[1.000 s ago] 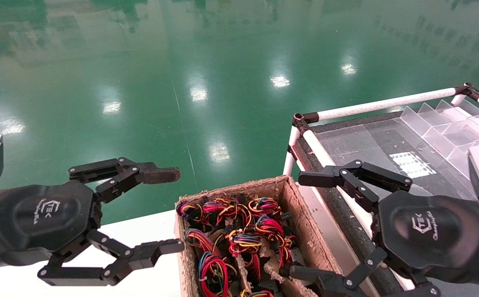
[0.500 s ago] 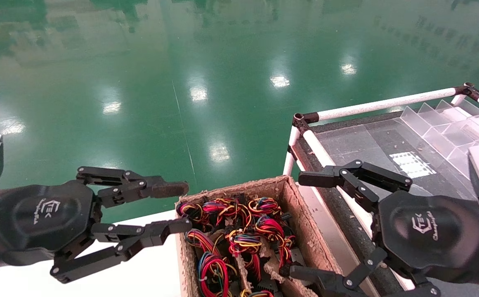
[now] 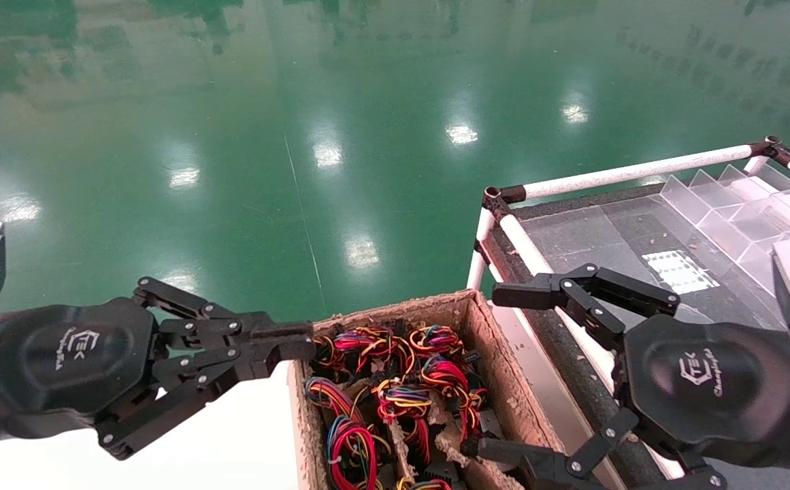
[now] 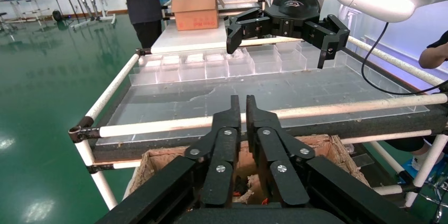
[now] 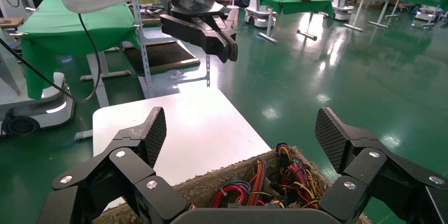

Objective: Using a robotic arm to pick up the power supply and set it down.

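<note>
Left gripper (image 3: 292, 346) has its fingers pressed together on nothing at all, tips hovering right at the far-left corner of the cardboard box (image 3: 486, 340), level with the rim. From its own wrist camera you can see the two black fingers (image 4: 230, 123) side by side with barely a slit between them, the box opening just beneath. Closed and empty like that, it reads as the spare arm, tucked slim so it stays clear of the carton.

Right gripper (image 3: 507, 371) is the one set up for work: jaws spread wide, one finger out over the rack (image 3: 575, 180) beside the box, the other low at the carton's right wall. My read is that wide stance is meant to straddle a unit and its wiring on the way down.

And the power supply (image 3: 395, 398)? Below and between the two claws, packed in the carton with several others. Only the tied bundles of red, yellow, blue and black wire and some black connectors show; the metal casings are buried under them, so I can't tell how any sits.
</note>
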You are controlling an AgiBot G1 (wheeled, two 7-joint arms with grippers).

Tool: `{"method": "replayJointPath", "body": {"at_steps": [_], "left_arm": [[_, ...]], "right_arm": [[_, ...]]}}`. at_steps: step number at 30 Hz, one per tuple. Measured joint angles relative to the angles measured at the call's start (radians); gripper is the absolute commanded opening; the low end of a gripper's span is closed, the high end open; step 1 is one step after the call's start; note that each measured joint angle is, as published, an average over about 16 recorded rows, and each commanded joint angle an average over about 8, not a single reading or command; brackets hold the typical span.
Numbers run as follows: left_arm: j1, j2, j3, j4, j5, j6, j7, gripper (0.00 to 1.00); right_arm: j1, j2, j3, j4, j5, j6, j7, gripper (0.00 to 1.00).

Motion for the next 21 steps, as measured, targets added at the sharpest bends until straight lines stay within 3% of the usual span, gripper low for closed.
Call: {"method": "replayJointPath", "body": {"at_steps": [4, 21], "left_arm": [[0.0, 0.0, 0.0, 0.0, 0.0, 0.0, 0.0, 0.98], [0.0, 0.0, 0.0, 0.0, 0.0, 0.0, 0.0, 1.0]], "right_arm": [[0.0, 0.0, 0.0, 0.0, 0.0, 0.0, 0.0, 1.0], [-0.002, 0.0, 0.0, -0.004, -0.001, 0.002, 0.001, 1.0]]}}
